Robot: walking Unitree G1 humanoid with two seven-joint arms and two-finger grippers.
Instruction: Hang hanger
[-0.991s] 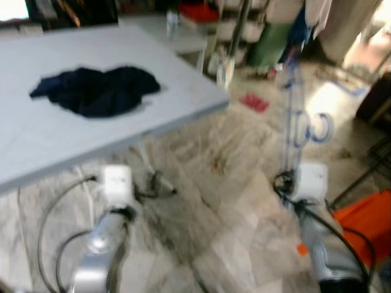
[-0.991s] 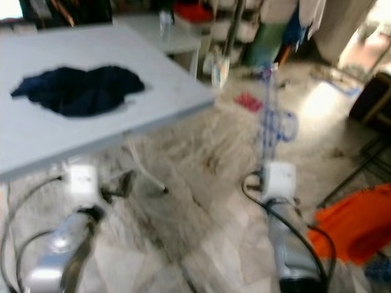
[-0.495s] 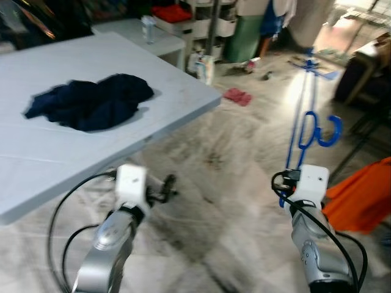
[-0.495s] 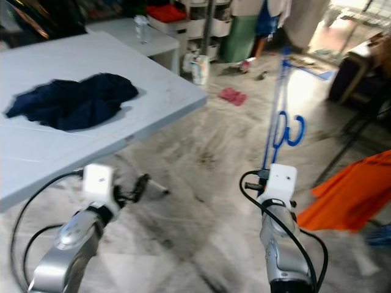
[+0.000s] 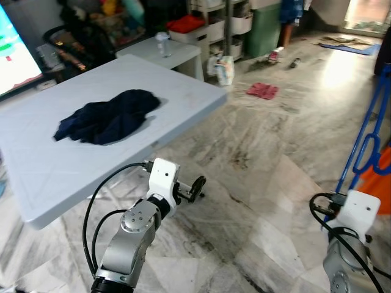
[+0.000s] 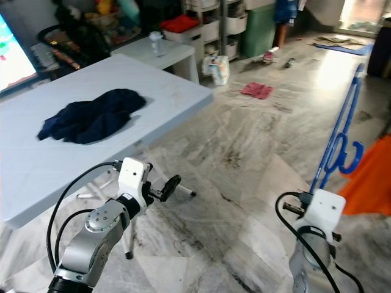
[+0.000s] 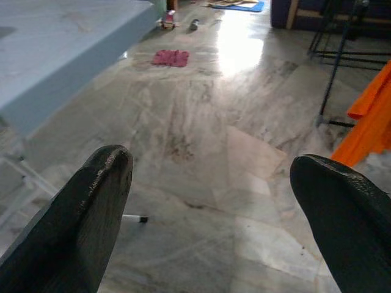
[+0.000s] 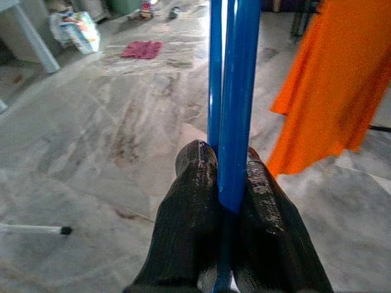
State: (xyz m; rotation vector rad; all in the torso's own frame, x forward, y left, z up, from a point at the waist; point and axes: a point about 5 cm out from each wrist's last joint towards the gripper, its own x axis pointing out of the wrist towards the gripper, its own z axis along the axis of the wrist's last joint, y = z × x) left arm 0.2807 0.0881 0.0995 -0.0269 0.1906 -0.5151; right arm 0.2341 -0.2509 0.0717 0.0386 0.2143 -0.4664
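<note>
A blue plastic hanger [image 6: 338, 143] stands upright at the right, its hook [image 6: 351, 160] curling out to the side. My right gripper [image 8: 229, 174] is shut on the hanger's blue bar [image 8: 231, 91], held low over the marble floor on the right arm [image 6: 317, 226]. My left gripper [image 7: 208, 177] is open with nothing between its fingers [image 7: 91, 207], out in front of the table's near edge at the end of the left arm [image 5: 192, 188].
A grey table [image 5: 43, 171] with a dark blue garment [image 5: 107, 116] fills the left. An orange cloth [image 6: 372, 180] hangs at the far right. A red rag [image 5: 263, 90] lies on the floor; shelves and a small white table [image 5: 177, 52] stand behind.
The camera has swung left and sharpened, so the table and garment sit further right. The hanger and right arm now lie at the frame's right edge.
</note>
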